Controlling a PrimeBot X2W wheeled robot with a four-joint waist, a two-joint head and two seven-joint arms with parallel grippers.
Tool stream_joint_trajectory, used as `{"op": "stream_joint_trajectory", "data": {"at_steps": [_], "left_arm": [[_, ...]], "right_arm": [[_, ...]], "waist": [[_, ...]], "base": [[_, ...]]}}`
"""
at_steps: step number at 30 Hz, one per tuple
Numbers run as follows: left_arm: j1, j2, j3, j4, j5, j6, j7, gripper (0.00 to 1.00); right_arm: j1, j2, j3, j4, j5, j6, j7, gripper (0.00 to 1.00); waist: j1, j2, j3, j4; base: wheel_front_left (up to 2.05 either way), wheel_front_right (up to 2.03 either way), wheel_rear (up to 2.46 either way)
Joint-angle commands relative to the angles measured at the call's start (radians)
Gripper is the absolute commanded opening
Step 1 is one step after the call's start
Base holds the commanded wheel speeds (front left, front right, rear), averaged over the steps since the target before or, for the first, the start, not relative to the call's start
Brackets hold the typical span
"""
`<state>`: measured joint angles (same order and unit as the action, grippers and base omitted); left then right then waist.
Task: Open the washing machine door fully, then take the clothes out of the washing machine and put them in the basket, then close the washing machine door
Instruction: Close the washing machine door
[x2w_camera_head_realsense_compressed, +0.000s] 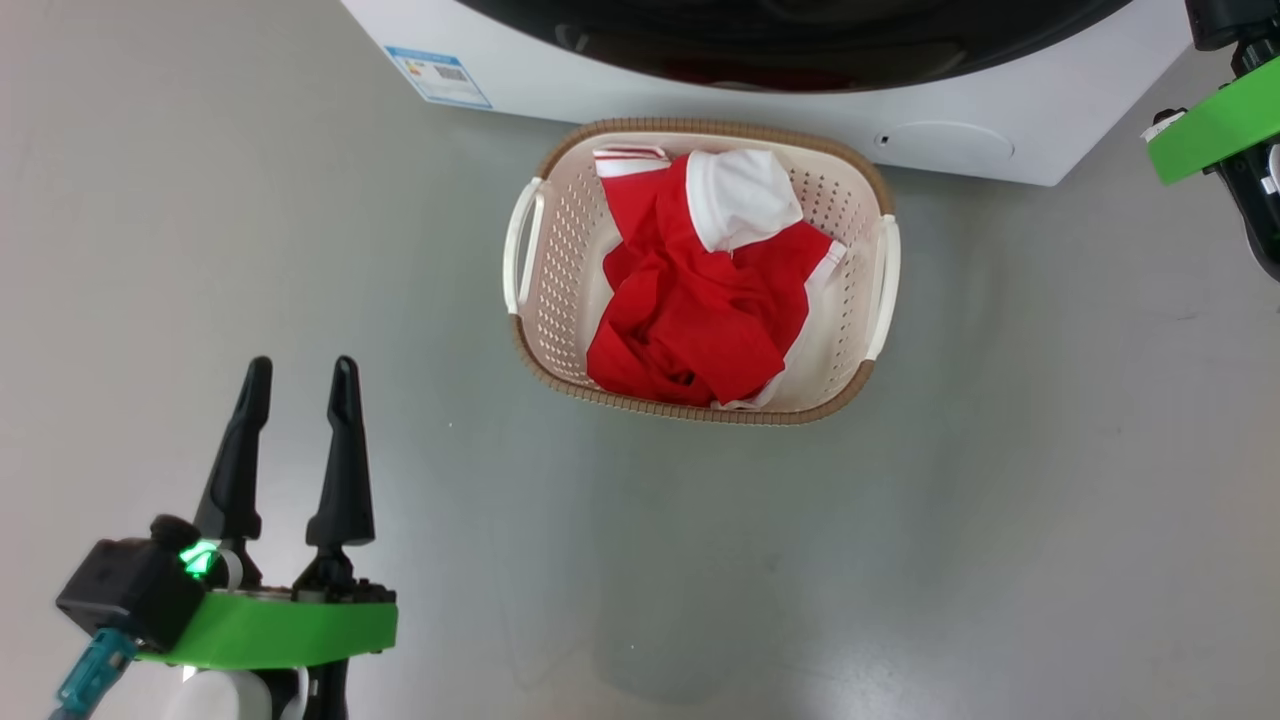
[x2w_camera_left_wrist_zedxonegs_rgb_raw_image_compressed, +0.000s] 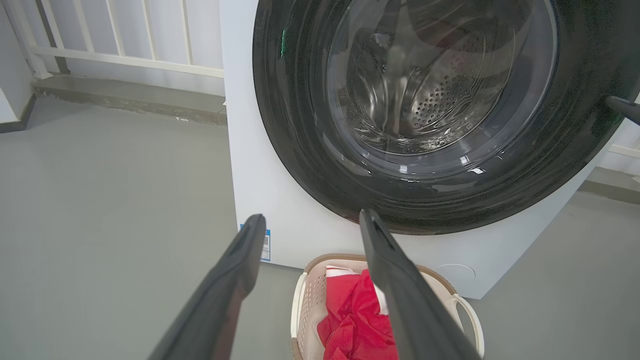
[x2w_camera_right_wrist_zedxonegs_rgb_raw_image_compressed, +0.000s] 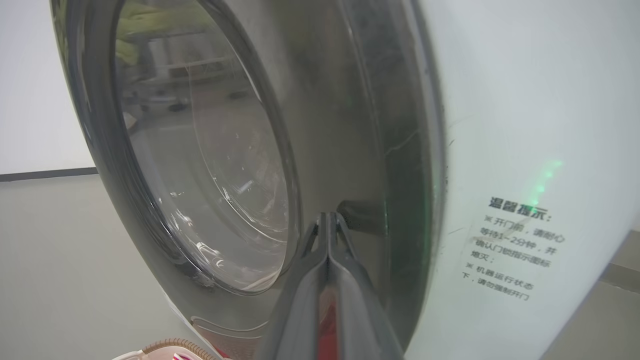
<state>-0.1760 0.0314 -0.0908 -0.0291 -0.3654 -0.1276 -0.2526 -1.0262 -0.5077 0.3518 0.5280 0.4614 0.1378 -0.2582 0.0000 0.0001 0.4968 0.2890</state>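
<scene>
Clothes (x2w_camera_head_realsense_compressed: 700, 310) heaped red and white in basket (x2w_camera_head_realsense_compressed: 560, 250), upper centre, just below washing machine (x2w_camera_head_realsense_compressed: 650, 108). Washing machine door (x2w_camera_left_wrist_zedxonegs_rgb_raw_image_compressed: 300, 125) flat against front. Left gripper (x2w_camera_head_realsense_compressed: 302, 365) lower left, 2 fingers apart, empty. Right gripper (x2w_camera_right_wrist_zedxonegs_rgb_raw_image_compressed: 327, 216) pressed together at door's rim.

likely a laundry corner: washing machine (x2w_camera_left_wrist_zedxonegs_rgb_raw_image_compressed: 260, 200), basket (x2w_camera_head_realsense_compressed: 700, 128), grey floor (x2w_camera_head_realsense_compressed: 1000, 500).

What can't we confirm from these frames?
- Whether the right pincer touches the washing machine door: in the right wrist view, its shut tips blend into the dark glossy ring.
- Leftovers in the drum: left wrist view, glass reflections.
- Floor of the basket: head view, clothes cover it.
</scene>
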Motion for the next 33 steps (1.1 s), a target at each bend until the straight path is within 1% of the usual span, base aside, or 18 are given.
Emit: {"op": "stream_joint_trajectory", "data": {"at_steps": [1, 8, 9, 10, 13, 21, 33], "left_arm": [[-0.005, 0.019, 0.036, -0.016, 0.0, -0.003, -0.009, 1.0], [0.001, 0.019, 0.045, -0.01, 0.019, -0.003, -0.009, 1.0], [0.003, 0.019, 0.047, -0.009, 0.02, -0.003, -0.009, 1.0], [0.004, 0.019, 0.049, -0.008, 0.022, -0.003, -0.009, 1.0], [0.008, 0.019, 0.052, -0.005, 0.027, -0.003, -0.009, 1.0], [0.023, 0.019, 0.06, 0.003, 0.043, -0.003, -0.009, 1.0], [0.053, 0.034, 0.088, 0.011, 0.06, -0.003, -0.009, 1.0]], "right_arm": [[0.014, 0.003, -0.003, -0.018, -0.01, -0.007, -0.004, 0.0], [0.055, 0.023, 0.004, -0.019, -0.006, -0.007, -0.004, 0.0], [0.061, 0.027, 0.006, -0.021, -0.005, -0.007, -0.004, 0.11], [0.068, 0.031, 0.007, -0.022, -0.005, -0.007, -0.004, 0.44], [0.092, 0.042, 0.012, -0.028, -0.004, -0.007, -0.004, 1.0], [0.18, 0.072, 0.017, -0.064, -0.001, -0.007, -0.004, 1.0], [0.373, 0.135, -0.02, -0.175, -0.007, -0.007, -0.004, 1.0]], "waist": [[0.0, -0.0001, -0.011, -0.006], [0.0, -0.0001, -0.05, -0.022], [0.0, -0.0001, -0.057, -0.025], [0.0, -0.0001, -0.064, -0.028], [0.0, -0.0001, -0.087, -0.038], [0.0, -0.0001, -0.163, -0.079], [0.0, -0.0001, -0.27, -0.18]], "base": [[0.0, 0.0, 0.0], [0.0, 0.0, 0.0], [0.0, 0.0, 0.0], [0.0, 0.0, 0.0], [0.0, 0.0, 0.0], [0.0, 0.0, 0.0], [0.0, 0.0, 0.0]]}}
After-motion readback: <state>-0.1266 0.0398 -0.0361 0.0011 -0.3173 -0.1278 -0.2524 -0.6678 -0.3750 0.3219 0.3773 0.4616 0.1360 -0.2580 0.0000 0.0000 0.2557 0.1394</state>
